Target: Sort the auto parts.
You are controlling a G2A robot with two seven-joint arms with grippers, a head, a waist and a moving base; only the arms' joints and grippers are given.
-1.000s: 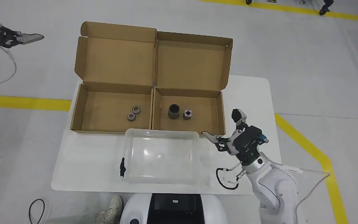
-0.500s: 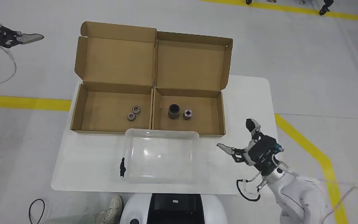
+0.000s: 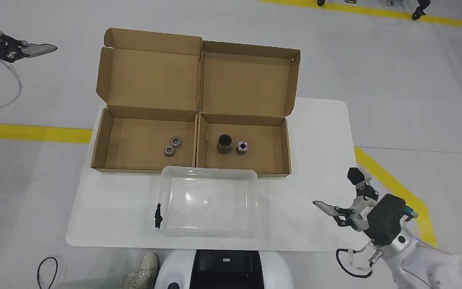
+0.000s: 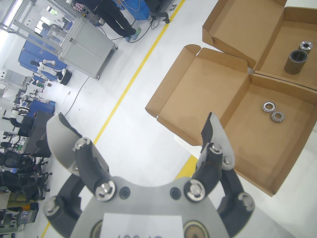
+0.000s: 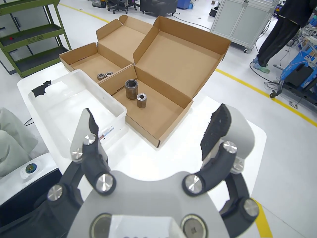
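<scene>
On my white surface [image 3: 317,144] stand the left box [image 3: 115,148] and right box [image 3: 267,155], both open, with a clear tub [image 3: 208,170] just in front. My left claw [image 4: 135,120] and right claw [image 5: 155,115] are each spread wide. 2 bearings [image 3: 175,140] lie in the left box; a sleeve [image 3: 225,143] and a smaller bushing [image 3: 242,147] stand in the right box.

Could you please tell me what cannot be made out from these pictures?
- Label on the bin: right wrist view, partly behind the right gripper.
- Black patch on the bin's rim: top view, too small to identify.
- Box holding the cylinders: left wrist view, cut off by the picture's edge.
- Larger cylinder: top view, bore too dark to see into.
</scene>
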